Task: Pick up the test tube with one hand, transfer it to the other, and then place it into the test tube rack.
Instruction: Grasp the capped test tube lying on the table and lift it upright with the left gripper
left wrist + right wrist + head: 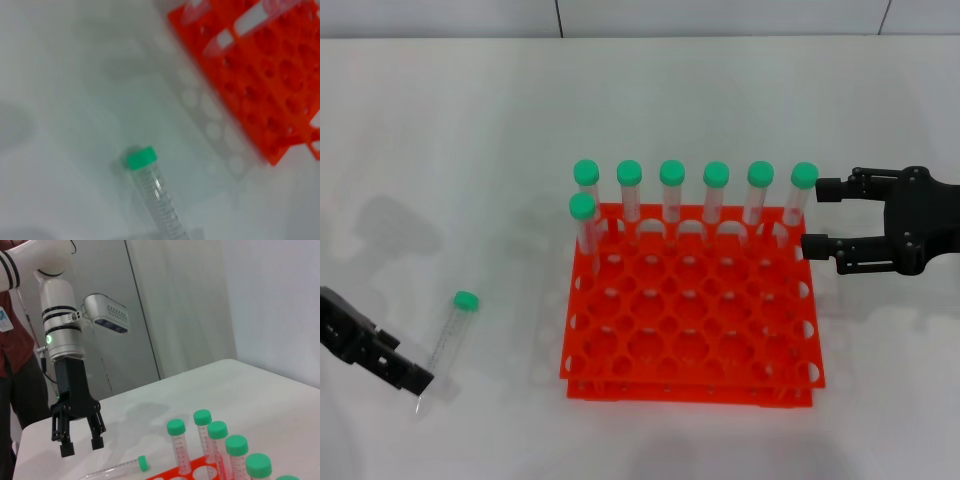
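Tube [451, 333] with green cap lying flat on the white table [440, 140], left of the rack and well apart from it, cap toward the far side, bottom end toward the near-left. Left wrist view shows it [155, 192] the same way: on its side, graduation marks visible, nothing gripping it.

Left gripper [405, 375] sits at the near-left, just beside the tube's bottom end; contact not resolvable in the head view. From the right wrist view the left gripper [79, 444] hangs above the table over the lying tube [112, 470], fingers [66, 447] spread apart, nothing between them. Green ring light [48, 338] lit on that arm.

Rack [692, 310] orange-red, centre of the table. Six capped tubes [694, 195] stand upright along its far row, a seventh [585, 225] in the second row at the far-left corner. Remaining holes unfilled.

Right gripper [817, 214] at the rack's far-right corner, pointing left, fingers parted and holding nothing. The row's rightmost tube [799, 195] stands just beside its far fingertip; touching or not, can't tell.
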`<state>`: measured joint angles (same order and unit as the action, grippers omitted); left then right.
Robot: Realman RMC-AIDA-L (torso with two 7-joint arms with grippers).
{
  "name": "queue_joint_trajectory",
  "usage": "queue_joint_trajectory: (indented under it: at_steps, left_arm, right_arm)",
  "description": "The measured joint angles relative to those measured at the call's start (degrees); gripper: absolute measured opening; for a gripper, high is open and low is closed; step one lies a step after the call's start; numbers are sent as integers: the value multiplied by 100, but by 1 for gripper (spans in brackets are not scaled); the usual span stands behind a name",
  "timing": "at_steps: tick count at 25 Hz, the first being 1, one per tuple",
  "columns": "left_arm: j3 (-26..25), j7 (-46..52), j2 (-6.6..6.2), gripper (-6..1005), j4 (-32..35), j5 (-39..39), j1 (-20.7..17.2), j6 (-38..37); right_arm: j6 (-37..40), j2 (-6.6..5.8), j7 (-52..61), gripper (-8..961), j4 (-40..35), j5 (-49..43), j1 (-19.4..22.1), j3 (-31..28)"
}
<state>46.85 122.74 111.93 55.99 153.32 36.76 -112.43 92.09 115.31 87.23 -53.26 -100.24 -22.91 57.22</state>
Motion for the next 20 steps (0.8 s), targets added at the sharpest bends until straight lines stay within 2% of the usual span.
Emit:
queue_joint_trajectory:
  at_steps: [18,20]
  left_arm:
    - [33,-66,158,886,-570,242,4,368]
    - [21,-67,165,844,-571,242,6,371]
  right_arm:
    - [12,0,-105,797,18,9,50,8]
    - [16,0,-127,797,40,8,51,8]
